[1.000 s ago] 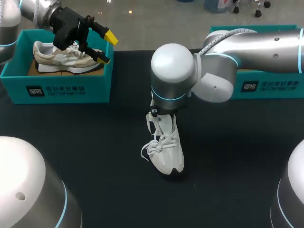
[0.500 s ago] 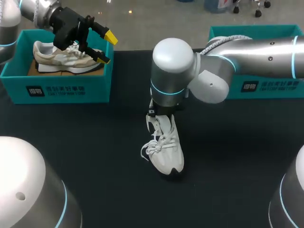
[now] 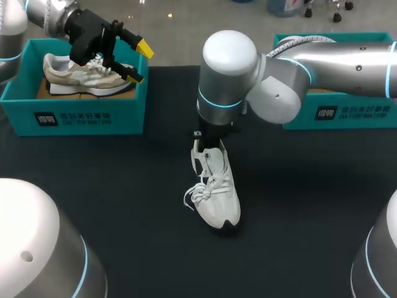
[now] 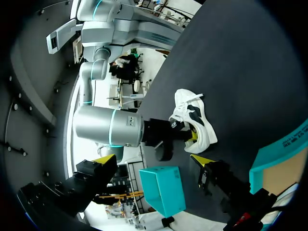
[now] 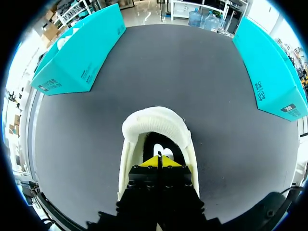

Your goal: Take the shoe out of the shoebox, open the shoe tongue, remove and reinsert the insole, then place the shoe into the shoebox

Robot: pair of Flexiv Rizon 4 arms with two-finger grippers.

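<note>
A white lace-up shoe (image 3: 216, 186) lies on the black table (image 3: 310, 198), toe toward the near edge. My right gripper (image 3: 208, 139) hangs over its heel end. In the right wrist view this gripper (image 5: 159, 162) is shut, its yellow tips together inside the shoe's opening above the dark insole (image 5: 161, 147), with the padded heel collar (image 5: 154, 120) just ahead. I see nothing pinched between the tips. My left gripper (image 3: 139, 62) stands open above the left teal shoebox (image 3: 80, 115), which holds a beige shoe (image 3: 87, 74). The left wrist view shows the white shoe (image 4: 195, 125) far ahead.
A second teal shoebox (image 3: 335, 112) stands at the back right, partly behind my right arm. In the right wrist view the two boxes (image 5: 79, 53) (image 5: 269, 72) flank the dark table beyond the shoe.
My right arm's wrist has shifted slightly toward the far side over the shoe's heel. The shoe has barely moved, and the left arm is still.
</note>
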